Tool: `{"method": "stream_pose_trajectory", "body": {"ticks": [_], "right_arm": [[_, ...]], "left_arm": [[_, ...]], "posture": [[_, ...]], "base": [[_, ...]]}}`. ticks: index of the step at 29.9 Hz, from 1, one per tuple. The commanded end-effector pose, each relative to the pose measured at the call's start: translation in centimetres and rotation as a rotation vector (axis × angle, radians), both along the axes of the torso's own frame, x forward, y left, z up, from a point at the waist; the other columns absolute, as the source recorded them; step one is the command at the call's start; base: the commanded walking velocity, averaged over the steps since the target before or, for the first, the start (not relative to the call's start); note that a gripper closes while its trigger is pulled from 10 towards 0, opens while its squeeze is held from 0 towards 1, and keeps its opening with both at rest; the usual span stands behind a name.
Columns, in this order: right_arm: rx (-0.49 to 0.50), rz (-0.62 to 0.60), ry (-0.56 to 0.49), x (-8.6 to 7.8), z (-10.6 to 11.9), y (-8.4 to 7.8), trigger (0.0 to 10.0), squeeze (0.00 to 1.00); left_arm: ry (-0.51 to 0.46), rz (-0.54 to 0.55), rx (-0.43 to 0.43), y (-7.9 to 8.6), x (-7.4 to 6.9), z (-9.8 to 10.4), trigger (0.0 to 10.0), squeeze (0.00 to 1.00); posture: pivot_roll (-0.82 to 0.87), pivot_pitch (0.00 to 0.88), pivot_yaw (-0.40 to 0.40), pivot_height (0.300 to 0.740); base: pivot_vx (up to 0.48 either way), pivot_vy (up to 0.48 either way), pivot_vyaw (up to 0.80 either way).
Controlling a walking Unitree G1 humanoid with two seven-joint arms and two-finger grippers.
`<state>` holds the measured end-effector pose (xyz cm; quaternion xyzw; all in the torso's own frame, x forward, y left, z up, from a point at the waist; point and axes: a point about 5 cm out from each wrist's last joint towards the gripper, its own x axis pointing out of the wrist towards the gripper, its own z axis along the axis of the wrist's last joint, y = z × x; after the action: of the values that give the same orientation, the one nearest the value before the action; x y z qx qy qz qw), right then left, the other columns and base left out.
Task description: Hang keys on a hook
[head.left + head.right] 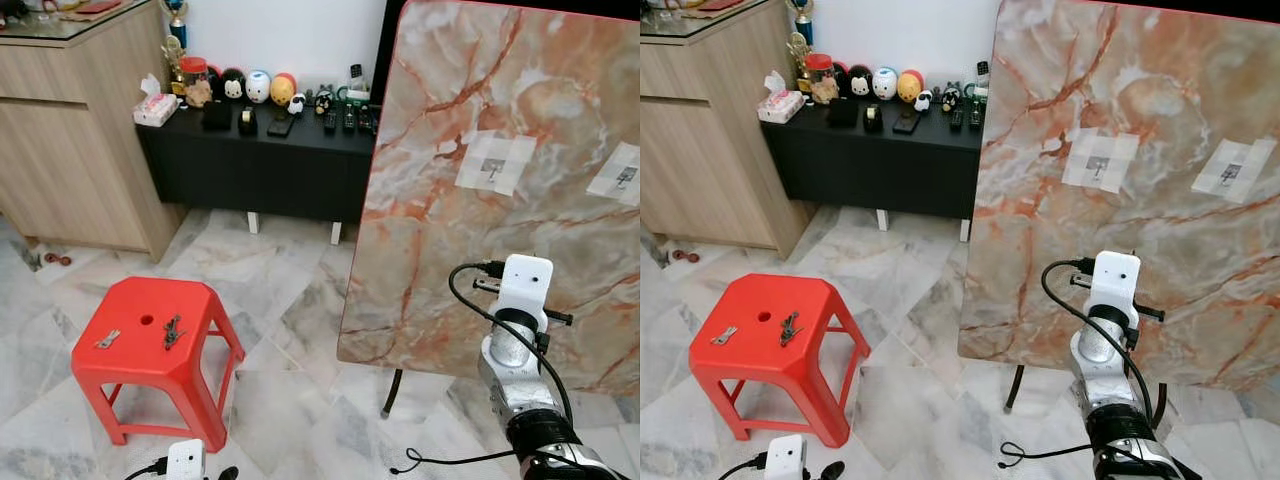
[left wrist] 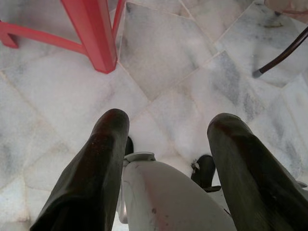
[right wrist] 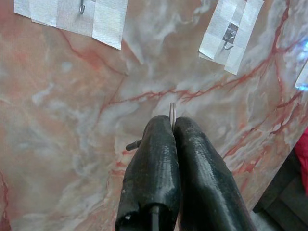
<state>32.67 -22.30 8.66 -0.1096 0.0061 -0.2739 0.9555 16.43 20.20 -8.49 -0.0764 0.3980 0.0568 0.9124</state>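
A marble board stands upright on the right, with two small metal hooks taped to it. My right arm is raised in front of the board, below the hooks. In the right wrist view my right gripper is shut on a thin metal key whose tip pokes out between the fingertips, with both hooks further along the board. A bunch of keys and a small silver piece lie on the red stool. My left gripper hangs open, low beside the stool.
A black low cabinet with figurines and remotes stands at the back, with a wooden cupboard to its left. The board's dark stand leg rests on the marble floor, and a black cable lies near it.
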Motion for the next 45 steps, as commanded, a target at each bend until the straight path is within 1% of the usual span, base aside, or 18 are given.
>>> {"method": "stream_pose_trajectory", "body": {"ticks": [1, 3, 8, 12, 30, 40, 45], "right_arm": [[0.005, -0.013, -0.033, 0.24, 0.76, -0.42, 10.0, 0.00], [0.023, -0.009, -0.039, 0.26, 0.71, -0.42, 10.0, 0.00], [0.018, -0.004, -0.036, 0.32, 0.70, -0.27, 10.0, 0.00], [0.018, 0.000, -0.044, 0.36, 0.80, -0.19, 10.0, 0.00], [0.010, -0.022, -0.017, 0.19, 0.36, -0.29, 10.0, 0.00], [0.012, -0.068, -0.009, -0.26, -0.07, -0.62, 10.0, 0.00], [-0.025, -0.108, -0.022, -0.27, 0.39, -1.18, 10.0, 0.00]], "left_arm": [[0.015, -0.002, -0.014, -0.34, -0.18, -0.18, 10.0, 0.00], [0.014, 0.002, -0.017, -0.37, -0.19, -0.19, 10.0, 0.00], [0.017, 0.001, -0.017, -0.38, -0.25, -0.22, 10.0, 0.00], [0.018, 0.002, -0.017, -0.34, -0.29, -0.23, 10.0, 0.00], [0.017, 0.006, -0.017, -0.25, -0.37, -0.24, 10.0, 0.00], [0.016, 0.010, -0.019, -0.15, -0.57, -0.29, 10.0, 0.00], [0.014, 0.007, -0.018, -0.11, -0.55, -0.26, 10.0, 0.00]], "posture": [[0.06, 0.000, -0.115, 0.740], [0.06, 0.000, -0.117, 0.740], [0.06, 0.000, -0.118, 0.740], [0.06, 0.000, -0.119, 0.740], [0.07, 0.000, -0.120, 0.740], [0.08, 0.000, -0.118, 0.740], [0.08, 0.000, -0.117, 0.740]], "base": [[0.000, 0.000, 0.00], [0.000, 0.000, 0.00], [0.000, 0.000, 0.00], [0.257, 0.000, 0.00], [0.290, 0.000, 0.00], [0.000, 0.000, 0.00], [0.000, 0.000, 0.00]]}}
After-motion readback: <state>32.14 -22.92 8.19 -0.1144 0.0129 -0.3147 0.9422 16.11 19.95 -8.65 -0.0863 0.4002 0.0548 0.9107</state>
